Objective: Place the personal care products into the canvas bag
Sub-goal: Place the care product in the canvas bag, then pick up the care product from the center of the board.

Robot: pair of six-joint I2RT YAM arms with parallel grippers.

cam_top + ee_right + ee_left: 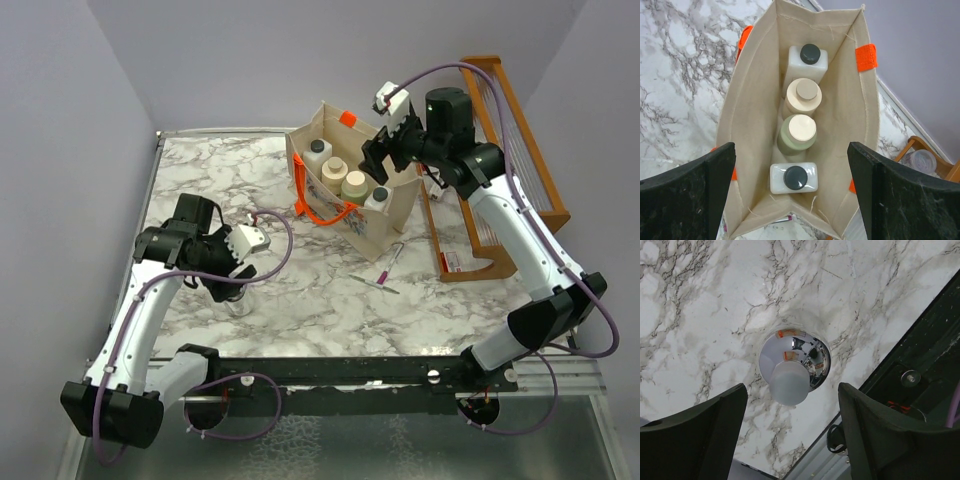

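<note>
Looking down in the left wrist view, I see a short clear bottle with a chrome cap [802, 357] standing on the marble table. My left gripper [792, 390] is open above it, with a dark finger on each side and neither touching it. From the top view the left gripper [232, 285] hangs over that bottle [238, 302] at the table's front left. The canvas bag [752, 90] stands upright with its mouth open. It holds a white bottle [807, 59], a beige one [802, 95], an olive-green one [796, 132] and another white one [793, 177]. My right gripper [791, 150] is open above the bag [385, 215] and holds nothing.
An orange wooden slatted rack [510, 150] stands right of the bag. A thin pink-tipped stick [392, 258] and a second small stick [372, 283] lie on the marble in front of the bag. The black base rail [350, 370] runs along the table's near edge.
</note>
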